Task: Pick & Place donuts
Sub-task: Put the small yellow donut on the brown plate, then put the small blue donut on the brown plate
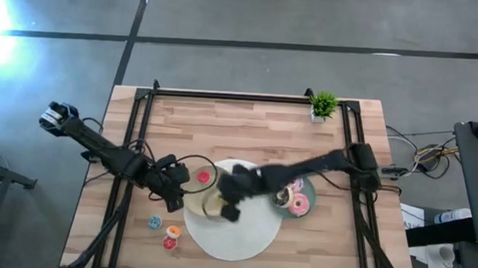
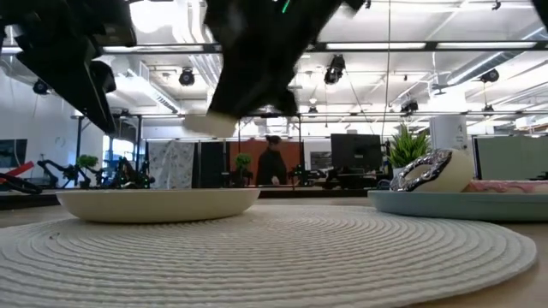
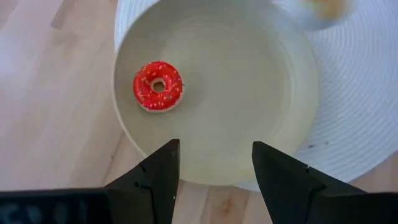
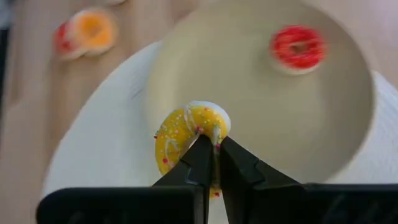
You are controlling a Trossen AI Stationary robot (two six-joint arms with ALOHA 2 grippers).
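A yellow mini donut (image 4: 186, 134) is in my shut right gripper (image 4: 214, 152), above the near rim of the beige plate (image 4: 348, 143). The gripper also shows in the high view (image 1: 228, 206). A red mini donut (image 3: 158, 86) lies flat in that plate. My left gripper (image 3: 214, 168) is open and empty, hovering over the plate's left rim (image 3: 124, 124); it also shows in the high view (image 1: 173, 192). The teal plate (image 1: 308, 192) at the right holds the pink donut (image 1: 299, 206) and a dark one (image 1: 283, 197). My right gripper pinches the yellow donut's ring band (image 4: 208, 132) between its two fingertips, on the side of the ring nearest the gripper. The fingers come from above, slanting down. The donut stands tilted on edge at the fingertips, lifted clear of the plate and the mat.
The beige plate stands mostly on the big white round mat (image 1: 241, 234), the teal one mostly on the wood right of it. A blue (image 1: 155, 222), an orange (image 1: 173, 230) and a red mini donut (image 1: 169, 243) lie on the wood left of the mat. A small potted plant (image 1: 323, 104) stands at the far edge.
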